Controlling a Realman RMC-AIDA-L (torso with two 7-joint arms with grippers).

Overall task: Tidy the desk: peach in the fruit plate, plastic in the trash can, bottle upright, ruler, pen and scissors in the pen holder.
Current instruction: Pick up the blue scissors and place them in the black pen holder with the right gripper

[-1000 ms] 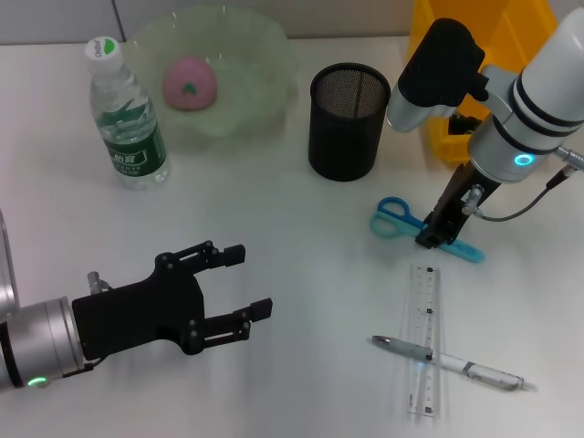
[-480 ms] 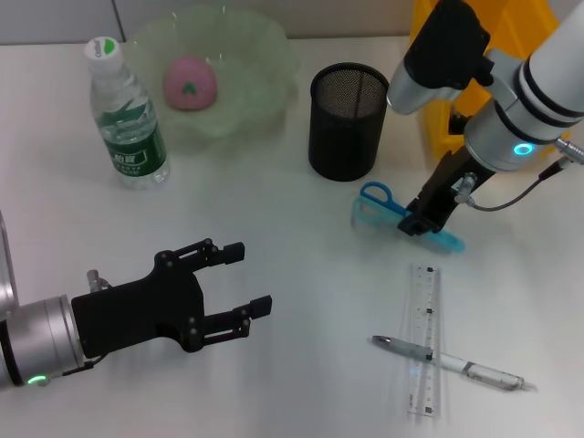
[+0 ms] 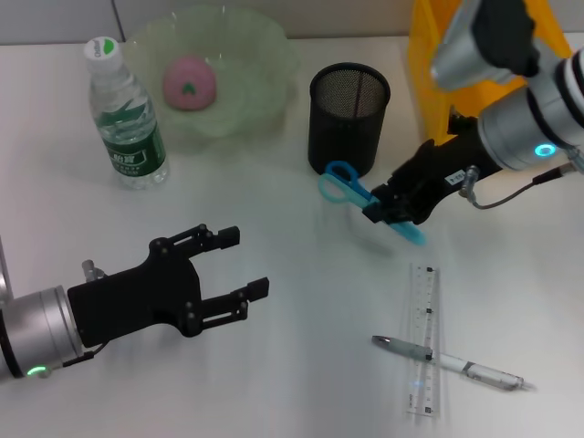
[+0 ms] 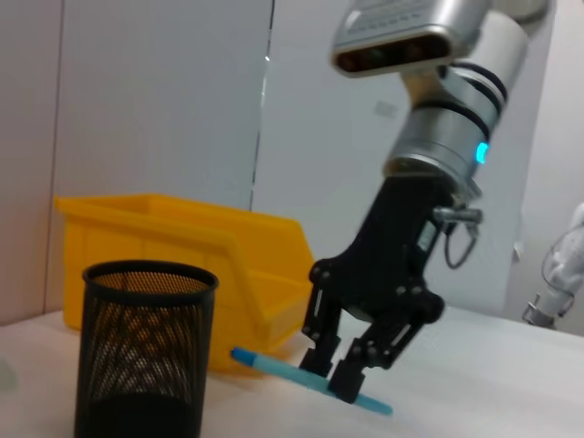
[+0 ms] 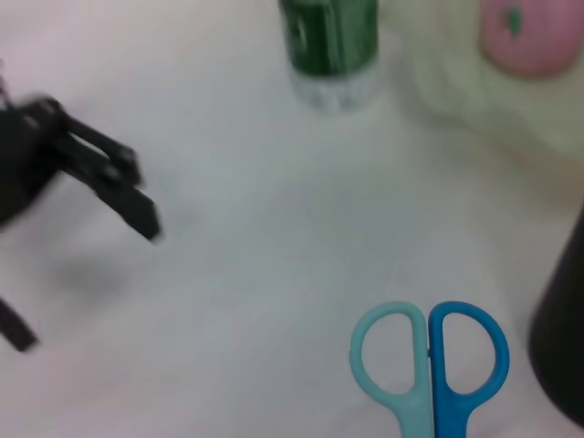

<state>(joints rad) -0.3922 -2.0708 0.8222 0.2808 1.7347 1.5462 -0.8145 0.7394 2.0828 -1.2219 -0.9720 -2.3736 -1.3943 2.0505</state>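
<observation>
Gripping the scissors [image 3: 370, 199] by the blade end, the right gripper [image 3: 388, 206] holds them clear of the white surface [image 3: 301, 365] — the looped handles point toward the black mesh pen holder [image 3: 348, 119], just beside its base in the head view. The left gripper [image 3: 239, 265] hovers low at the near left, fingers spread and holding nothing. A ruler [image 3: 422, 339] lies flat at the near right with the pen [image 3: 452, 362] resting across it. The peach [image 3: 189, 81] sits in the pale green fruit plate [image 3: 265, 55], and the bottle [image 3: 127, 116] stands upright beside that plate. A yellow bin [image 3: 440, 55] stands behind the right arm.
</observation>
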